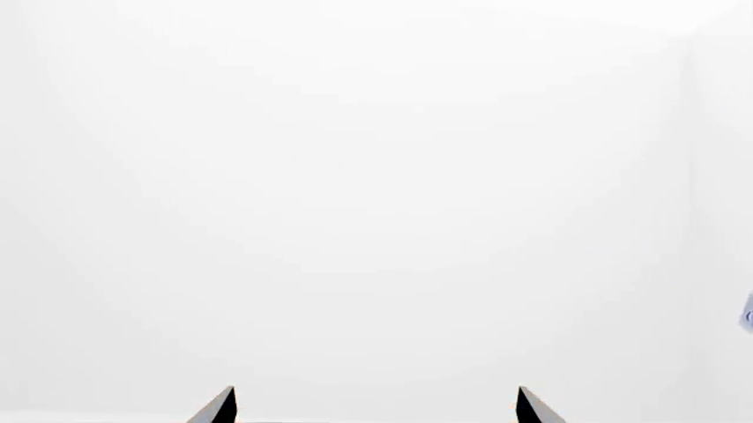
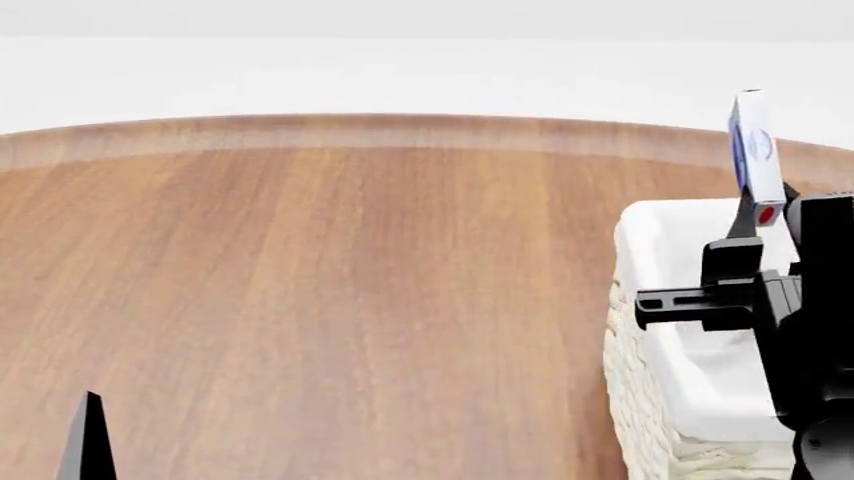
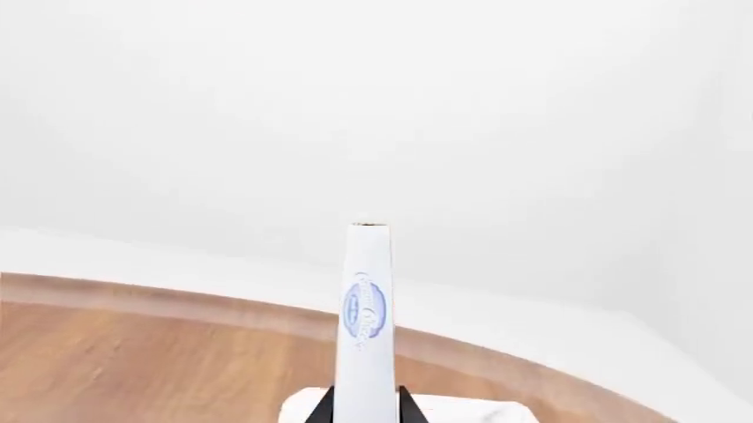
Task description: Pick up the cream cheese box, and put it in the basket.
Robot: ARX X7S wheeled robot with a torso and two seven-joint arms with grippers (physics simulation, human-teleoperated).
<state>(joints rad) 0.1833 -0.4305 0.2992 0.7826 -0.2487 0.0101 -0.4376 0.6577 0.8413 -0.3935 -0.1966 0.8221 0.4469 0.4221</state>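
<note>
right at the lens, the black right arm (image 2: 814, 330) fills the head view's right edge, its bulk raised over the basket. after that opener the run is largest to smallest. the wooden table (image 2: 347, 290) is seen as the biggest thing, its curved far edge meeting a pale white backdrop. next, the basket (image 2: 654, 400) is found at the table's right edge, cream wicker on its side wall and white cloth lining folded over the rim; only its left part is caught, the rest being cut off by the picture or covered by the arm.

the right gripper (image 3: 366, 407) is seen closed tight on the cream cheese box (image 2: 755, 150), which is held upright on its thin edge, lifted off the table, above the basket's far end. in the right wrist view the box (image 3: 366, 308) is shown edge-on, the blue oval mark facing the camera, a black finger pressed against each side at its lower end. in the head view a red spot is visible near the box's lower end.

the left gripper (image 1: 376, 407) is shown with only two dark fingertips (image 1: 219, 407) set wide apart, nothing between them, against blank white. one left fingertip (image 2: 88, 440) is also glimpsed at the near left corner of the head view.
</note>
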